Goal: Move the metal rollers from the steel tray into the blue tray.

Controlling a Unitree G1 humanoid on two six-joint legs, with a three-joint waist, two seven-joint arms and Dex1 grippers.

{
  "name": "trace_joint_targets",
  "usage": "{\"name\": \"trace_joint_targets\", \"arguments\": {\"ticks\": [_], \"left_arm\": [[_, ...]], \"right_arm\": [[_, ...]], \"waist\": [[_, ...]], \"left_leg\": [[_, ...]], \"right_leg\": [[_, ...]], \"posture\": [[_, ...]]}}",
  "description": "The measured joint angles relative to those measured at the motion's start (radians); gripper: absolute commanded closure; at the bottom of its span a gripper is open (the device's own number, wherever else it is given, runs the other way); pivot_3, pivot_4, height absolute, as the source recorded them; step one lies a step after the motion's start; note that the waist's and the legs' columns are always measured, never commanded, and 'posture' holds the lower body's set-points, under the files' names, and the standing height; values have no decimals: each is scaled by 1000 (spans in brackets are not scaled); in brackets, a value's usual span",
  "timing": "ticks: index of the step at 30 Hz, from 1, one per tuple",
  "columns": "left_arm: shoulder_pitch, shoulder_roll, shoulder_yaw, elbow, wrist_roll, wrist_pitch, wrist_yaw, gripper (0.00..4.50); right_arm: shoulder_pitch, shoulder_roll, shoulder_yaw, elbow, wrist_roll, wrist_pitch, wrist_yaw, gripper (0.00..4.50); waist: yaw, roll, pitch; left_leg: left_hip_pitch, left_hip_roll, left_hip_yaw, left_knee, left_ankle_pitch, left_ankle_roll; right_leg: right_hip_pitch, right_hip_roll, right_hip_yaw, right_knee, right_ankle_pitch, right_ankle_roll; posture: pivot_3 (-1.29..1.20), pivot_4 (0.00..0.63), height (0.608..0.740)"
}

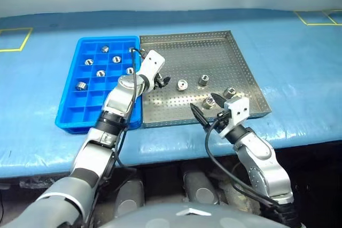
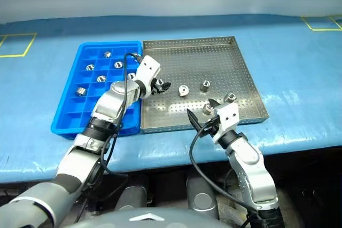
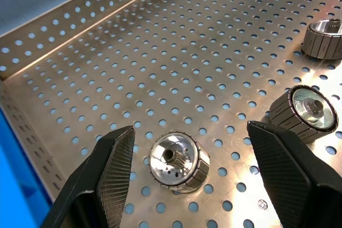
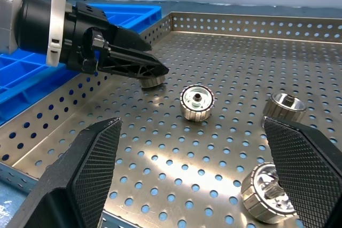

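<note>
Across the perforated square steel tray (image 1: 214,52), the left arm hides part of the near-left floor and the bright blue gridded plastic tray's (image 1: 72,113) right edge. Small ribbed silver metal rollers (image 1: 182,84) lie loose on steel, others in blue compartments. Left gripper (image 3: 187,153) spread around one roller without touching; right gripper (image 1: 206,108) spread, empty, at the steel tray's near rim.

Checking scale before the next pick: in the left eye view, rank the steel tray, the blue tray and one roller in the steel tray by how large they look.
1. steel tray, largest.
2. blue tray, narrower.
3. roller lying near the left gripper, by far the smallest.
</note>
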Motion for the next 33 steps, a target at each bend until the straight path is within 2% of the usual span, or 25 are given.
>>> {"name": "trace_joint_targets", "arguments": {"ticks": [13,16,20,25,28,33], "left_arm": [[-58,-37,22,217,74,-45,175,832],[-63,-41,38,234,73,-48,179,1407],[-63,-52,50,241,67,-48,171,2700],[-51,-64,86,227,57,-39,191,2760],[-4,-82,122,167,53,-37,268,2760],[121,-124,210,-53,30,-55,395,2760]], "right_arm": [[27,0,-9,-7,-15,-31,-17,0],[27,0,-10,-7,-15,-32,-17,0],[27,1,-10,-6,-15,-35,-17,0],[25,3,-10,-5,-15,-40,-16,0],[12,3,-9,-1,-16,-40,-14,0],[-16,0,-9,12,-16,-41,-5,0]], "waist": [[-62,0,0],[-69,0,0],[-81,0,0],[-81,0,0],[-81,0,0],[-76,0,0]], "left_leg": [[0,0,0,0,0,0],[0,0,0,0,0,0],[0,0,0,0,0,0],[1,0,0,0,0,0],[0,0,0,0,0,0],[0,0,0,-2,0,0]], "right_leg": [[0,0,1,0,0,1],[0,0,1,0,0,1],[0,0,1,0,1,1],[0,0,1,0,1,1],[0,0,2,0,1,1],[-1,0,3,0,1,1]], "posture": [[-290,150,740],[-290,150,740],[-280,150,740],[-260,150,740],[-243,150,740],[-188,150,740]]}}
